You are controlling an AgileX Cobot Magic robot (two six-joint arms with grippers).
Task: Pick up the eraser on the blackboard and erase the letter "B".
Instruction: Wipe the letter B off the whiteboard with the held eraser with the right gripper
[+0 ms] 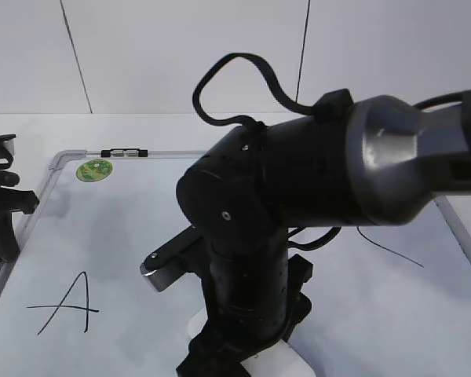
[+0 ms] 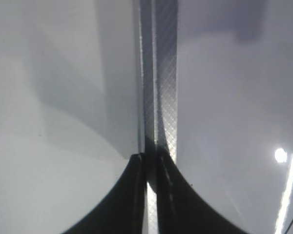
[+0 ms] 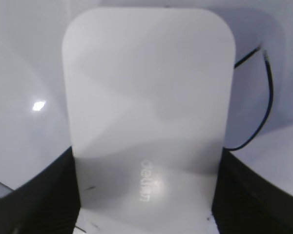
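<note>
My right gripper (image 3: 146, 195) is shut on the eraser (image 3: 149, 97), a white oblong block with rounded corners, and holds it flat on the whiteboard (image 1: 141, 236). In the exterior view the big black right arm covers the board's middle. Only white bits of the eraser (image 1: 294, 363) show under the gripper (image 1: 243, 353) at the bottom edge. No whole letter "B" shows; that spot is hidden by the arm and eraser. A thin black curved stroke (image 3: 266, 97) lies just right of the eraser; I cannot tell which letter it belongs to. My left gripper (image 2: 149, 161) is shut and empty over the board's left frame (image 2: 161, 73).
The letter "A" (image 1: 67, 309) is at the board's lower left. A round green sticker (image 1: 94, 170) sits at the top left corner, with a small black and silver piece (image 1: 124, 152) on the top frame. A thin black stroke (image 1: 388, 247) lies right of the arm.
</note>
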